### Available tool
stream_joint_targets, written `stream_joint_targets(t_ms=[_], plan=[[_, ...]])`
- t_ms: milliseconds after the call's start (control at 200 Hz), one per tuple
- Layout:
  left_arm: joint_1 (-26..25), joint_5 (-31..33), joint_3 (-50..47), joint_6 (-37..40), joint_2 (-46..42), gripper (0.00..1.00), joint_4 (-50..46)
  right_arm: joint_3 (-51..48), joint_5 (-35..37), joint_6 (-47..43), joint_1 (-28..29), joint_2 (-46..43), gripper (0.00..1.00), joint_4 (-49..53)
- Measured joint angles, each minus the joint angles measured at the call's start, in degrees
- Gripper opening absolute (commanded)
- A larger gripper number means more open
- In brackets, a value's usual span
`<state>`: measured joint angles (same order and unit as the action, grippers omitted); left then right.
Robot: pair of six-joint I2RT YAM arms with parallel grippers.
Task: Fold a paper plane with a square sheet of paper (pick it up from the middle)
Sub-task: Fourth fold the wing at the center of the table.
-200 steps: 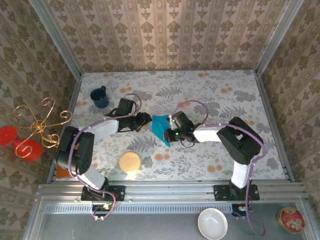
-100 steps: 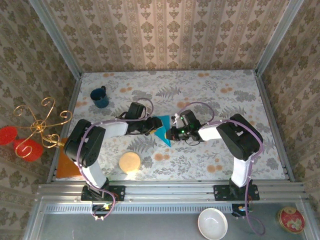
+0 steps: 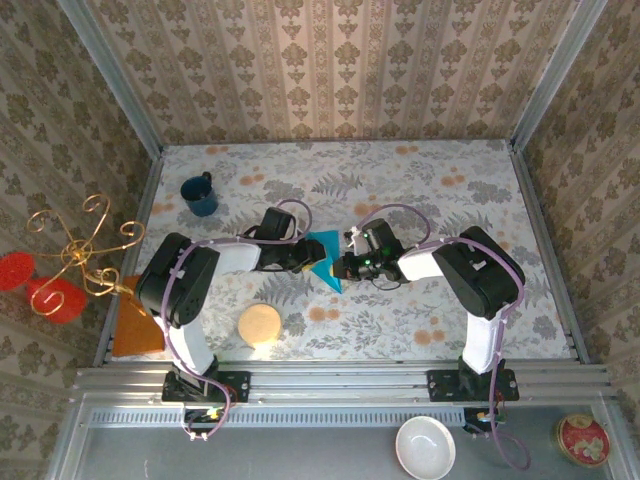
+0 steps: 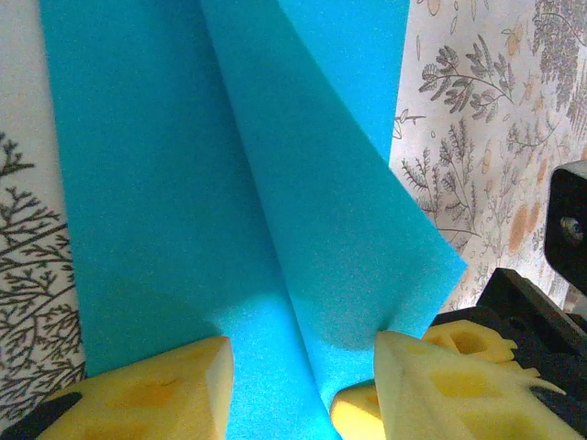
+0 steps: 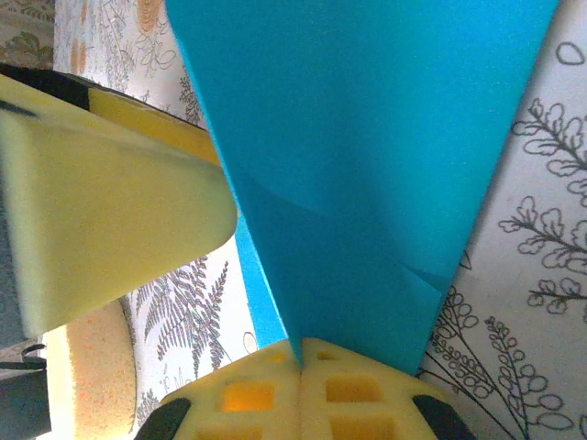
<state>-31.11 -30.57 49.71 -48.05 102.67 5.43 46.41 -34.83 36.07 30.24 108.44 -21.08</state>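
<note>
Pinching the blue sheet of paper (image 5: 367,165) at its narrow end with the right claw (image 5: 298,362), shut tight, yellow pads (image 5: 358,394) pressed flat together with the paper coming up out of the seam. Straddling the same sheet with the left claw (image 4: 303,394), roughly half open, one yellow finger (image 4: 151,390) to each side of a raised fold running down the middle. Touching the lifted flap with the right-hand finger, but cannot tell whether squeezing it. From above, placing the paper between the two claws, near the middle of the flowered table (image 3: 450,200), folded to a point toward the near edge. Both arms bent inward, wrists low, claws facing each other across the sheet. Well apart at the back left, a dark blue mug (image 3: 200,195). Nearer the front left, a round tan sponge (image 3: 259,323), apart from the paper. Beyond the front rail, a white bowl (image 3: 425,447) and a red tin (image 3: 583,438).
</note>
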Motion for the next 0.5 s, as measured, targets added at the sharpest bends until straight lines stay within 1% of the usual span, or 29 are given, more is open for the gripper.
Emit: stream_joint_targets(t_ms=[105,210,290,390,500], plan=[[-0.22,0.55,1.05,0.37,0.22,0.49,-1.75,0.00,-0.13,0.20,0.00,0.00,0.13,0.00],[-0.85,2.21,3.26,1.16,0.59,0.51,-5.53,0.00,-0.33,0.55,0.02,-0.42,0.23,0.09],[-1.46,3.91,4.63,1.60,0.76,0.51,-8.37,-0.22,0.52,0.70,0.07,-1.53,0.29,0.72],[-1.79,5.16,5.92,1.62,1.20,0.51,-10.86,-1.86,2.71,1.05,-0.02,-4.13,0.33,2.10],[-1.88,5.57,6.99,1.57,1.64,0.51,-12.41,-4.63,5.75,1.49,-0.04,-7.96,0.35,3.76]])
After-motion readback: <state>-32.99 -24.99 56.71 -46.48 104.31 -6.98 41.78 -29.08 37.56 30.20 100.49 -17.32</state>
